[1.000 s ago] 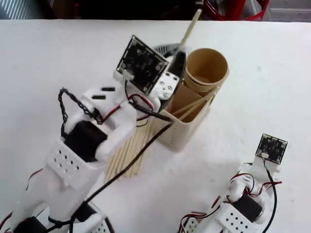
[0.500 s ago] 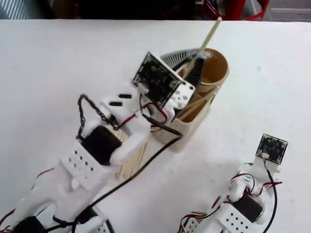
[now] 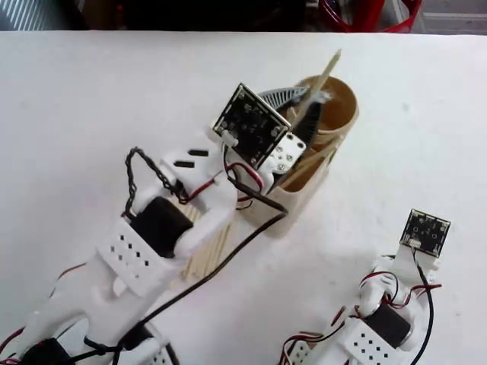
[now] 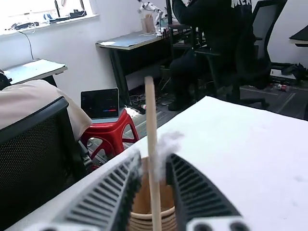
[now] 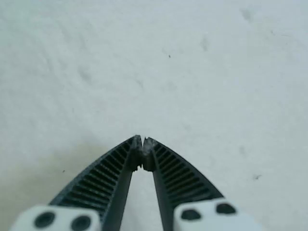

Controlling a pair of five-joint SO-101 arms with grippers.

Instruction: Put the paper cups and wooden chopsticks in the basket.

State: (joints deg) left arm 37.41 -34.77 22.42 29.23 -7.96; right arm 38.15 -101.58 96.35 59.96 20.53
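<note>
A cream basket (image 3: 293,201) stands mid-table with stacked paper cups (image 3: 344,106) upright in its far end and chopsticks leaning inside. My left gripper (image 3: 304,110) hovers over the cups. A wooden chopstick (image 3: 325,76) stands nearly upright between its fingers, the lower end down in the basket beside the cups. In the left wrist view the chopstick (image 4: 151,159) has a gap on both sides between the parted fingers of the left gripper (image 4: 153,161), above the cups (image 4: 142,211). More chopsticks (image 3: 205,247) lie on the table under the left arm. My right gripper (image 5: 142,144) is shut and empty over bare table.
The right arm (image 3: 396,308) is folded at the near right corner, well away from the basket. White tabletop (image 3: 91,99) is open to the left and far right. A red stool (image 3: 365,15) and chairs stand beyond the far edge.
The left arm carried the chopstick rightward from the basket's left side to above the cups. In the last half second the chopstick slid down and tilted while the gripper barely moved.
</note>
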